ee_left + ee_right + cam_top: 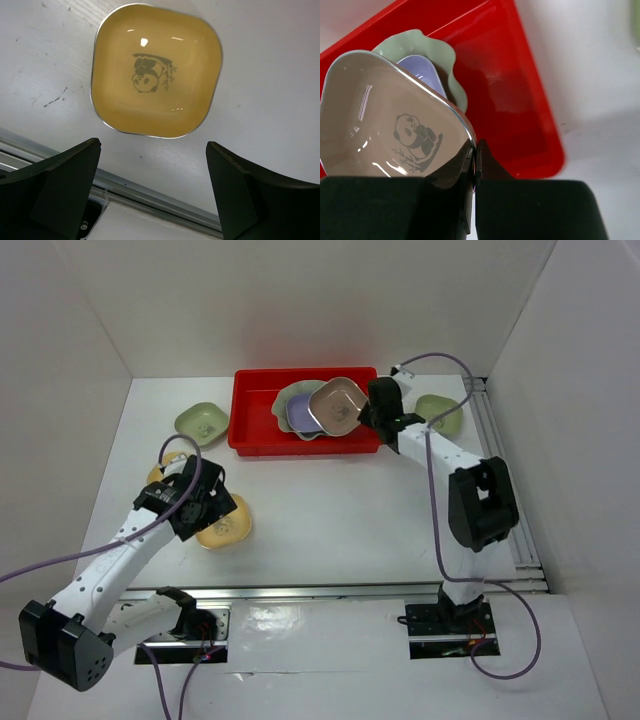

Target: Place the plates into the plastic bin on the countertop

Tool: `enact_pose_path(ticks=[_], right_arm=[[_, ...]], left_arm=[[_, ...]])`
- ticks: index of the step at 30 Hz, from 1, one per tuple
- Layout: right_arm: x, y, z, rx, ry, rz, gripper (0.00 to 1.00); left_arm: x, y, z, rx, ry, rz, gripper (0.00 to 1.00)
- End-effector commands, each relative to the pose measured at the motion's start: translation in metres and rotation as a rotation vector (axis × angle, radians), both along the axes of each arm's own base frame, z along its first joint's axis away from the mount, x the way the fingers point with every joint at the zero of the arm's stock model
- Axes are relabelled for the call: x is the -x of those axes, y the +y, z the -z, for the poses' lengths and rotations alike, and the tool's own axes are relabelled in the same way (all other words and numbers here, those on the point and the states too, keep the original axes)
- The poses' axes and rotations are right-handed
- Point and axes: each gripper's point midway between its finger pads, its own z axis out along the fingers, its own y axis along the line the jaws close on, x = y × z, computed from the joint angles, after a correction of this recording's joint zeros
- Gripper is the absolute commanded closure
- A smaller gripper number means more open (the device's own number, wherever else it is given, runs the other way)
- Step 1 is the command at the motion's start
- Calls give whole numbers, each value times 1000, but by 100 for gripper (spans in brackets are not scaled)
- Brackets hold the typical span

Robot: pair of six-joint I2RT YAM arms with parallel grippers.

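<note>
In the red bin [255,430], at the far middle of the bench [330,510], lies the scalloped pale-green plate [292,395] with a lavender dish [299,416] on top of it. Over these, at the bin's right end, a tan dish [338,405] with a panda print hangs tilted. The right claw [368,416] has it by the rim, jaws closed tight on that edge. In the right wrist view the tan dish [385,130] covers most of the lavender dish [422,75] and the pale-green plate [432,50], and the bin's red floor [515,100] shows beside them.

A green dish [201,421] sits on the bench just left of the bin, and another green dish [443,412] is to its right, beyond the right arm. Nearer the arm bases, a yellow dish [228,530] lies flat under the left claw [215,505]. That claw is spread wide with nothing in it, its fingers [75,165] apart from the yellow dish [156,70]. A second yellowish dish [160,473] shows from behind the left arm.
</note>
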Motion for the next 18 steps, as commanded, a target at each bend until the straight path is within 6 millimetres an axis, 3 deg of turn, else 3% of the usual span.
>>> enact_pose_path(ticks=[1,2,4,5,7,8,9,10,11,13,14,18], right_arm=[[-35,21,-41,-115,-138,97,100],[-44,24,-51,-133,-157,111,100],[-50,44,-34,-133,-122,101,100],[-60,47,-50,-161,-151,118,100],[-66,65,-31,-150,-118,107,100],[-76,67,-46,-170,-148,125,100],[-80,75,-44,-168,-143,116,100],[-85,78,-11,-140,-70,126,100],[-96,90,-8,-136,-75,124,100],[-99,95,3,-109,-43,129,100],[-105,97,-5,-117,-66,135,100],[-97,103,19,-77,-25,138,100]], left_arm=[[8,6,13,-1,9,-56,0],[8,6,16,-2,11,-56,0],[5,3,20,-9,-2,-24,0],[6,4,24,-17,-2,-8,0],[4,3,28,-26,-10,13,0],[1,-1,29,-11,-20,30,0],[0,-5,35,-5,-10,44,0],[-1,-9,38,-8,-2,56,0],[-4,-8,44,-24,4,50,2],[-3,-8,49,-36,13,55,2],[-4,-7,54,-44,19,44,2],[-3,-7,59,-42,17,29,2]])
